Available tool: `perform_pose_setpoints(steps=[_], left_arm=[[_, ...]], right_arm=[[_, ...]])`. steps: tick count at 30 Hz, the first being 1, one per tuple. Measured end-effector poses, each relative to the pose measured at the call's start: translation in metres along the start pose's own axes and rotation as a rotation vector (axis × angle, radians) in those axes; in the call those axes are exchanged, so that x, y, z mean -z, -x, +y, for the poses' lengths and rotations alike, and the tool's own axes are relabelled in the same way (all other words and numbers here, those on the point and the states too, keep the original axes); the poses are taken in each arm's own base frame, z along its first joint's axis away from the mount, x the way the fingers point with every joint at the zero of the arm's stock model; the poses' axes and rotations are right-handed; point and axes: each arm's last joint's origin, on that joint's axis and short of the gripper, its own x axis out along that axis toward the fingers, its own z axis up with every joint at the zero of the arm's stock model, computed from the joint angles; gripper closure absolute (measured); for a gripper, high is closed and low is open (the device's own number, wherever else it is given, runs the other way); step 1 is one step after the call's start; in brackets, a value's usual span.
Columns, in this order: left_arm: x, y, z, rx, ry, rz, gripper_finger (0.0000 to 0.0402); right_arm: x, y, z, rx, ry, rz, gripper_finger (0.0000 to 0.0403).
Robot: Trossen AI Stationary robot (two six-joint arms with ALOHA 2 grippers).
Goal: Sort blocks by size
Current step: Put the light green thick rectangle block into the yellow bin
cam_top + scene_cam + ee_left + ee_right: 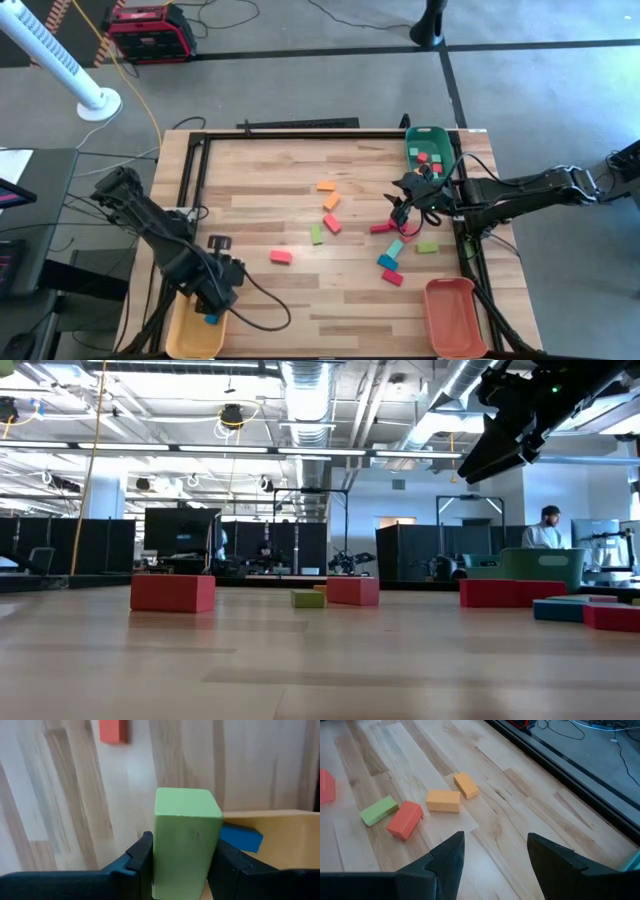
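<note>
**Blocks on table, two grippers at work**

Loose on the wooden table [260, 190]: two orange blocks [326, 186], two red blocks near centre [281, 257], one green block [317, 234]; by the right edge a cluster of at least four red, one teal, one blue and one green [427, 246]. Green tray [412, 140] held several small blocks, count unclear. Yellow tray [180, 340] held one blue block [241, 837]. Orange tray [452, 318] sat at the near right corner.

Left gripper [182, 862] was clamped on one light green block [186, 837] over the yellow tray. Right gripper [495, 852] hung with fingers spread wide above the right-hand cluster, holding nothing.
</note>
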Motion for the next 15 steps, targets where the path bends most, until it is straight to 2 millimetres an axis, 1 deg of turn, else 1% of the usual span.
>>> perform_pose_setpoints(steps=[4, 10, 13, 15], left_arm=[[0.005, -0.014, -0.003, -0.01, 0.023, 0.027, 0.0273], [0.009, -0.038, -0.011, 0.097, 0.074, 0.072, 0.0273], [0.016, -0.047, -0.015, 0.113, 0.098, 0.121, 0.0273], [0.022, -0.049, -0.019, 0.118, 0.115, 0.144, 0.0273]], right_arm=[[0.0, 0.0, 0.0, 0.0, 0.0, 0.0, 0.0158], [0.0, 0.0, 0.0, -0.001, 0.0, 0.0, 0.0158], [0.0, 0.0, 0.0, -0.001, 0.0, 0.0, 0.0158], [0.0, 0.0, 0.0, -0.001, 0.001, -0.001, 0.0158]])
